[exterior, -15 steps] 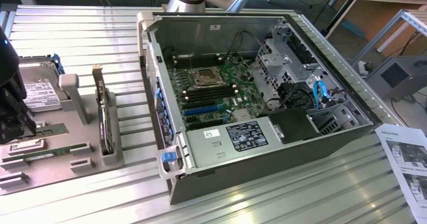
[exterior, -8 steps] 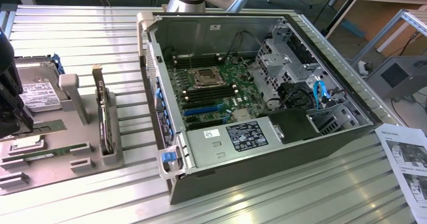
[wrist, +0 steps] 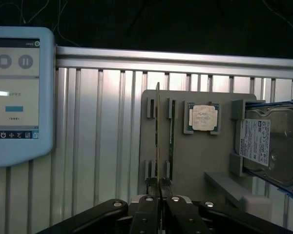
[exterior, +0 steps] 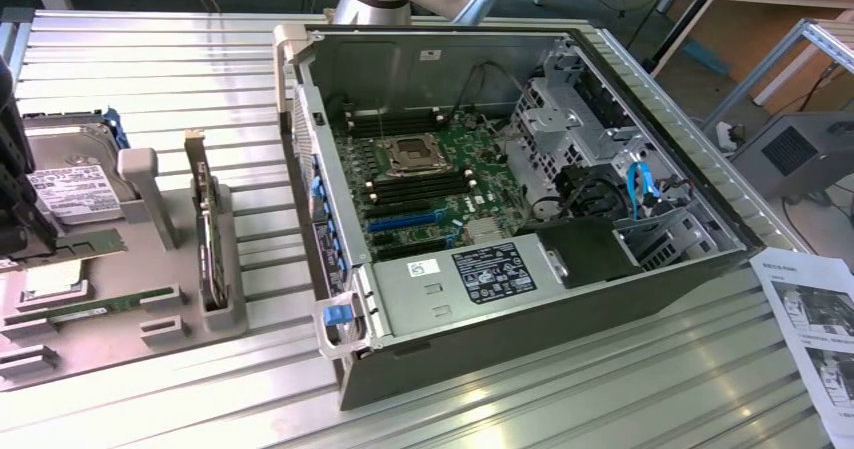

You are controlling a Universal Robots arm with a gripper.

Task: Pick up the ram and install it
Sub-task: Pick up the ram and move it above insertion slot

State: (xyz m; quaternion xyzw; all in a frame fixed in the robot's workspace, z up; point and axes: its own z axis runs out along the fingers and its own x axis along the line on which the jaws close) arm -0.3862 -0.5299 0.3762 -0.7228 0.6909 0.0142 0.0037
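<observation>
The fingers point(wrist: 147, 214) are pressed together on the ram point(wrist: 157, 131), with only the thin board between their tips. The gripper point(wrist: 159, 187) grips the stick by its long upper edge, so in the wrist view it appears edge-on as a narrow green line running away from the jaws. The ram stands upright in line with one pair of slotted posts on the grey fixture tray point(wrist: 195, 165). Whether its lower edge has left the slot cannot be told.

A second green memory stick point(wrist: 171, 131) sits just beside it in the neighbouring slot, parallel and apart. Further along the same tray are the square silver processor point(wrist: 203, 118) in its own nest and then the hard drive point(wrist: 271, 146), tilted in its cradle.

In the exterior view the tray lies at nine o'clock from the open computer case point(exterior: 400, 69), on the ribbed metal table point(exterior: 200, 59). The motherboard point(exterior: 441, 169) is exposed inside the case. A printed sheet point(exterior: 814, 319) lies at four o'clock from the case.
</observation>
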